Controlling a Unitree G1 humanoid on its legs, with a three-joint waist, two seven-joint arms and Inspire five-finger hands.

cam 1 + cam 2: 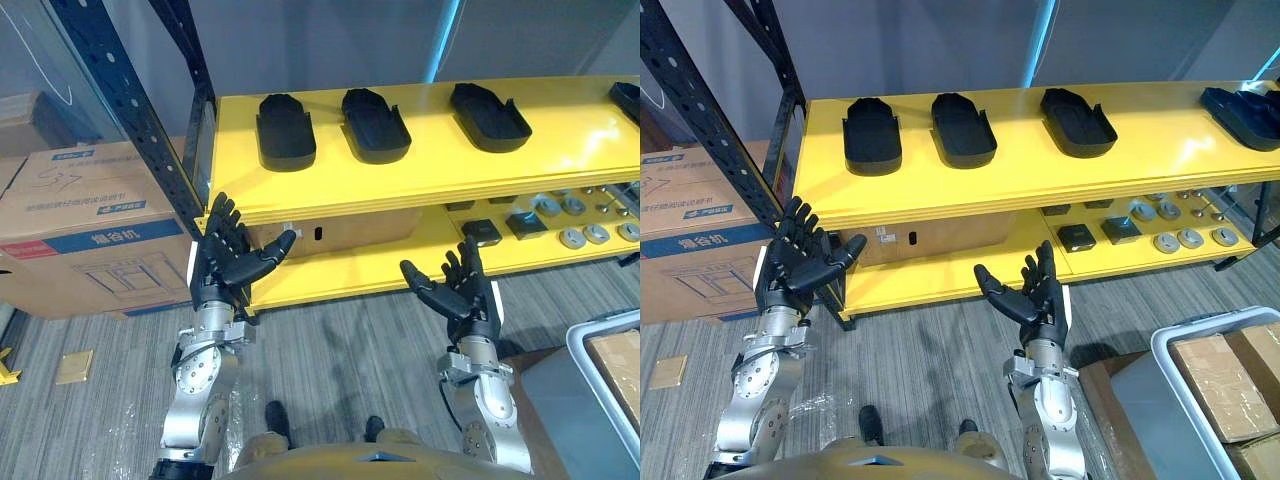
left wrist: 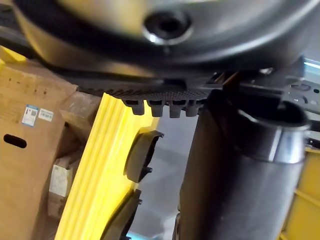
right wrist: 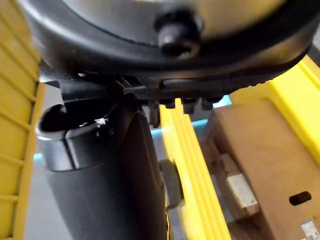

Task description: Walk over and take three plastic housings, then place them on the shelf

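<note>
Three black plastic housings lie in a row on the top yellow shelf [image 1: 420, 175]: one at the left [image 1: 285, 130], one in the middle [image 1: 375, 125], one to the right [image 1: 490, 117]. Another black housing [image 1: 1243, 115] lies at the shelf's far right end. My left hand [image 1: 225, 255] is raised in front of the shelf's left corner, about level with the top board, fingers straight, holding nothing. My right hand [image 1: 460, 290] is up before the lower shelf, open and empty too. In the left wrist view the edge of a housing [image 2: 142, 155] shows past the shelf's yellow rim.
The rack's black perforated upright [image 1: 130, 110] rises at the left. Beside it stand stacked cardboard boxes [image 1: 90, 230]. A carton [image 1: 340, 232] and several small metal parts [image 1: 590, 225] sit on the lower shelf. A grey bin with boxes [image 1: 1220, 380] stands at my right.
</note>
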